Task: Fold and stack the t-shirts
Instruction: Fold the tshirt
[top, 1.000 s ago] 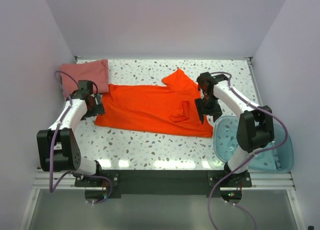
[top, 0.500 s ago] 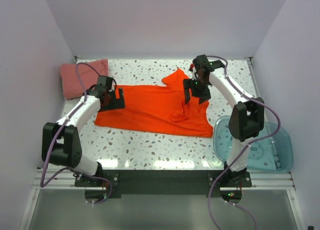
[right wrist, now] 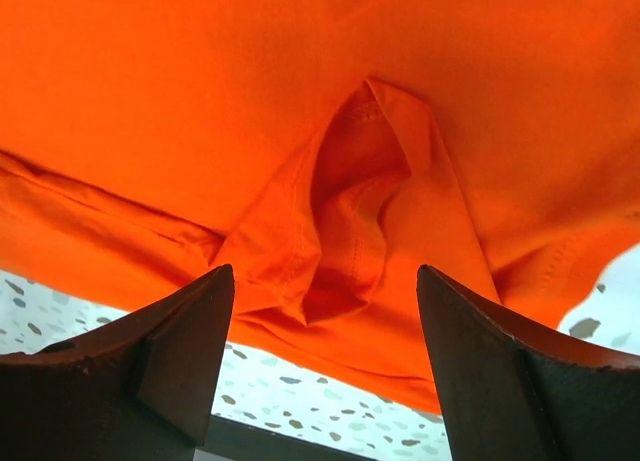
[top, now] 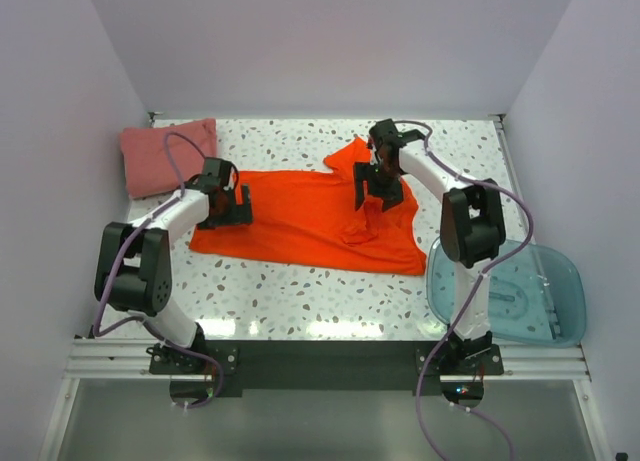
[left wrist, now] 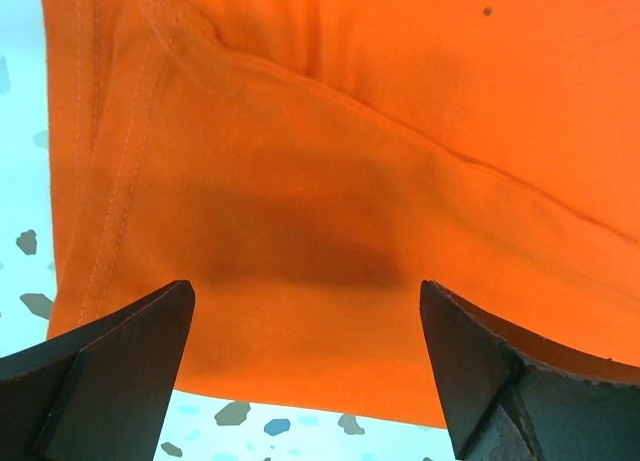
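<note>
Orange-red t-shirt [top: 290,221]: spread mostly flat across the middle of the bench [top: 300,296], on top of nothing else.
Long axis: runs left to right, slanted a little so the right end lies nearer the arm bases.
Pointing: straight stitched edge [left wrist: 95,171] at the left end; a sleeve [top: 352,158] sticks out toward the far wall at the right end, which puts the shoulder end on the right.
Bunched fold [right wrist: 345,211]: small raised ridge of cloth toward the right end, with a seam along its crest.
Dusty pink t-shirt [top: 165,156]: folded into a compact block in the far-left corner, just beside the orange shirt's far-left corner; cannot tell whether touching.
Left gripper [left wrist: 305,311]: released, jaws spread wide above the left end of the orange shirt, close to the stitched edge, nothing between them; dark shadow on the cloth below.
Right gripper [right wrist: 322,281]: released, jaws apart on either side of the bunched fold, not pinching it.
Blue tub [top: 560,281]: translucent, at the near-right corner, just beside the orange shirt's near-right corner.
</note>
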Controlling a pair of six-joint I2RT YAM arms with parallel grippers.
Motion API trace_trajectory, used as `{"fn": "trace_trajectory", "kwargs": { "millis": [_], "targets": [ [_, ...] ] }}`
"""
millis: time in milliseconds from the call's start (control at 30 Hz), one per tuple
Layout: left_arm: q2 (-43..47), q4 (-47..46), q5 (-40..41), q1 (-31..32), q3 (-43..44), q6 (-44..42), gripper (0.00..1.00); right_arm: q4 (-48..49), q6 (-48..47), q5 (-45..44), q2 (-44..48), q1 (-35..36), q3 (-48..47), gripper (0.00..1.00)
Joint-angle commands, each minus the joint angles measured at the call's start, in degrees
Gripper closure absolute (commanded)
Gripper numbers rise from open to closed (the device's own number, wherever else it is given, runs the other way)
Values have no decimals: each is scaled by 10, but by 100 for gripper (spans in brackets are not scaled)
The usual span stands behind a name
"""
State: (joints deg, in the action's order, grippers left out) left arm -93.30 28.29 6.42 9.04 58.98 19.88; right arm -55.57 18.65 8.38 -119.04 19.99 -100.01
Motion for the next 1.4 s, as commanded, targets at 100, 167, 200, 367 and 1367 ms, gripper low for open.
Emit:
{"fn": "trace_trajectory", "kwargs": {
  "millis": [100,167,200,367,1367],
  "targets": [
    [-3,-32,12,-2,-42,-17,0,37,14,-20,-29,12,-5,23],
    [3,-34,12,-2,-55,-16,0,35,16,-34,-42,14,-12,23],
    [6,-35,11,-2,-59,-16,0,33,16,-41,-45,15,-14,24],
    [20,-37,11,-2,-80,-15,0,29,16,-51,-57,20,-14,32],
    [54,-26,26,-23,-122,-9,0,-68,53,-111,-65,0,-148,46]
  ]
}}
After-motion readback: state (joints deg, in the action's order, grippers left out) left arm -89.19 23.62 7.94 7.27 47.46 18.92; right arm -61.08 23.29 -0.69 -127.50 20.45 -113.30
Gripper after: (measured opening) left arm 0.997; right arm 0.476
